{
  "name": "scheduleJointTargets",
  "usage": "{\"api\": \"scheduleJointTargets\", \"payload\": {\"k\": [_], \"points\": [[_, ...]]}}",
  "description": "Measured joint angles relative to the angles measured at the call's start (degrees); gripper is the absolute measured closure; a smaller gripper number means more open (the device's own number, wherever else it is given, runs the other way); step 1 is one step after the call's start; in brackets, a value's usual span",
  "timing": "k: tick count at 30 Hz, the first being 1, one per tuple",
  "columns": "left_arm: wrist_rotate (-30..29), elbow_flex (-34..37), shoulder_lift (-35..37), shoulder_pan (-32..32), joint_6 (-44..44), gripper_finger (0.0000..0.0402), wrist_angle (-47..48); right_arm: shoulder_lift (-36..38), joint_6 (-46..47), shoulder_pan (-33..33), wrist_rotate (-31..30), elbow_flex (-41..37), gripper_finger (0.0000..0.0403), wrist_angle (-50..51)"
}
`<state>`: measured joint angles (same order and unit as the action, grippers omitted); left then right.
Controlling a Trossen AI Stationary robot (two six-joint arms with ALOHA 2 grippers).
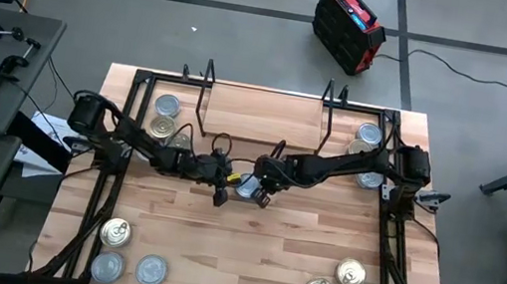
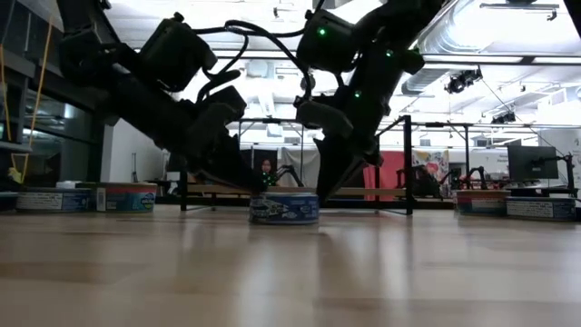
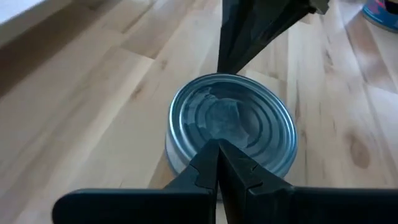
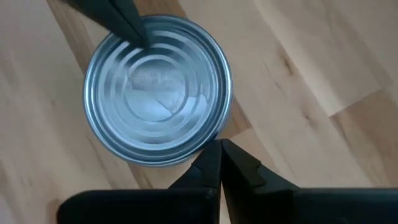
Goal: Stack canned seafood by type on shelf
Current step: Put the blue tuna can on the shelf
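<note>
We see a silver tin (image 1: pixel 246 188) standing flat at the middle of the worktop (image 1: pixel 248 247), in front of the shelf (image 1: pixel 262 115). The left gripper (image 1: pixel 221 198) and right gripper (image 1: pixel 263 200) flank it, each with fingers pressed together and holding nothing. Other tins (image 1: pixel 128 256) sit near the worktop corners.

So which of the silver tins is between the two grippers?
The silver tin alone at the table's middle, flanked by both shut grippers; all other tins sit near corners.
</note>
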<state>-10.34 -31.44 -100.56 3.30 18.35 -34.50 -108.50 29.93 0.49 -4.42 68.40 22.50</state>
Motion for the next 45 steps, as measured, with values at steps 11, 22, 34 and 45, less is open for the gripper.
{"api": "scheduleJointTargets", "payload": {"k": [11, 22, 34, 45], "points": [[0.7, -0.1, 0.0, 1.4, -0.7, 0.0401, 4.0, 2.9, 1.1, 2.3, 1.1, 4.1, 0.0403, -4.1], [0.3, 0.4, 12.2, 1.9, -6.4, 0.0401, 13.7, 4.9, -1.7, 2.8, 0.1, 6.5, 0.0403, 4.4], [0.4, 4.6, 15.3, 0.8, -7.4, 0.0401, 23.5, -1.5, 4.6, 2.8, 2.2, 1.2, 0.0403, -1.0], [4.6, 4.8, 8.6, 1.0, -3.7, 0.0401, 13.7, -5.3, 6.3, 2.8, 3.0, 1.3, 0.0403, -7.7]]}}
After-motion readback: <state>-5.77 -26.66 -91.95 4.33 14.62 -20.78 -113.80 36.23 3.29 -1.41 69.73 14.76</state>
